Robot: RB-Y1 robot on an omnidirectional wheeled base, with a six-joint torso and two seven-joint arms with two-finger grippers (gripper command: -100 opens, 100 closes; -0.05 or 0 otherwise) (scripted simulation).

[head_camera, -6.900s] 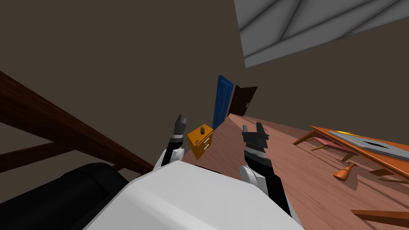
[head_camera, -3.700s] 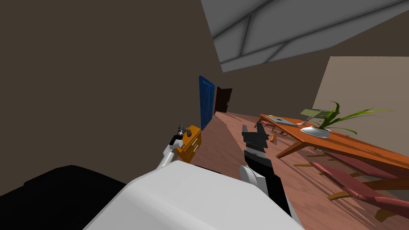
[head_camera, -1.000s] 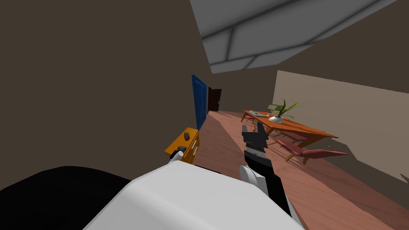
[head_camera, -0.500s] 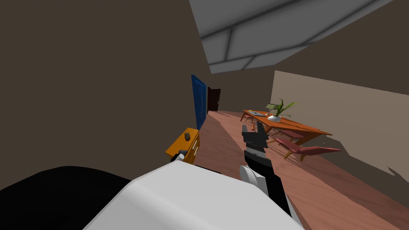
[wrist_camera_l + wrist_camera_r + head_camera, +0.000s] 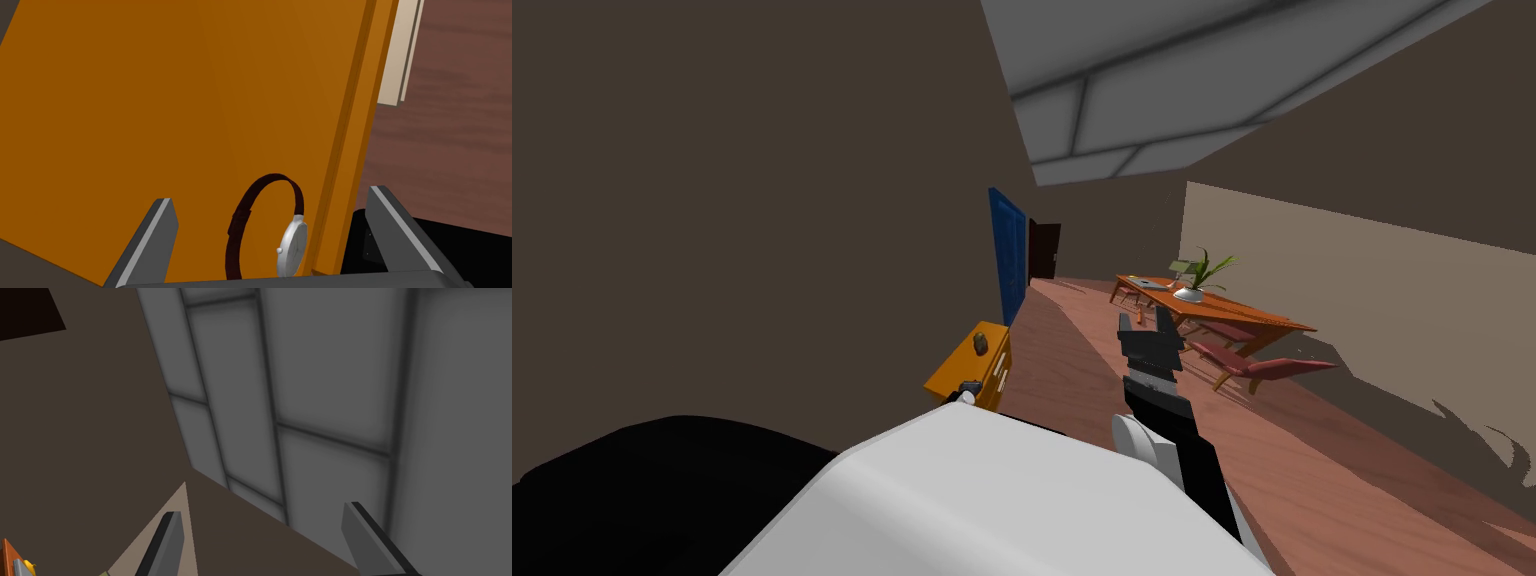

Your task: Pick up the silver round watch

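Hovering the left gripper (image 5: 270, 195) low over the orange cabinet (image 5: 175, 100), at the near end of its top and just inside its front edge. Spreading both fingers (image 5: 150, 240) wide, with nothing gripped. Bracketing the silver round watch (image 5: 294, 245) on the cabinet top: between the two fingers, touching neither, close up to the gripper's dark body (image 5: 350, 280). Round silver face on the side of the loop nearest the cabinet's front edge; dark reddish-brown strap (image 5: 265, 181) curving away in a loop over the orange top. Cannot tell whether standing on edge or lying over. Cream drawer handles (image 5: 395, 50) on the cabinet's front, farther along than the watch. Reddish wooden floor (image 5: 450, 125) out beyond that front.

Seen from the head: cabinet backed against the dark brown wall (image 5: 762, 200), small grey-brown object (image 5: 979, 342) on its top toward the far end, apart from the left gripper. Blue door (image 5: 1007, 260) past the cabinet's far end on the same wall. Long orange table (image 5: 1232, 310) with a green plant (image 5: 1207, 268) far out across the floor from the cabinet's front, red chairs (image 5: 1257, 365) beside it.

Holding the right gripper (image 5: 1143, 320) raised over the floor, out from the cabinet's front and well apart from it, fingers spread wide with nothing between.
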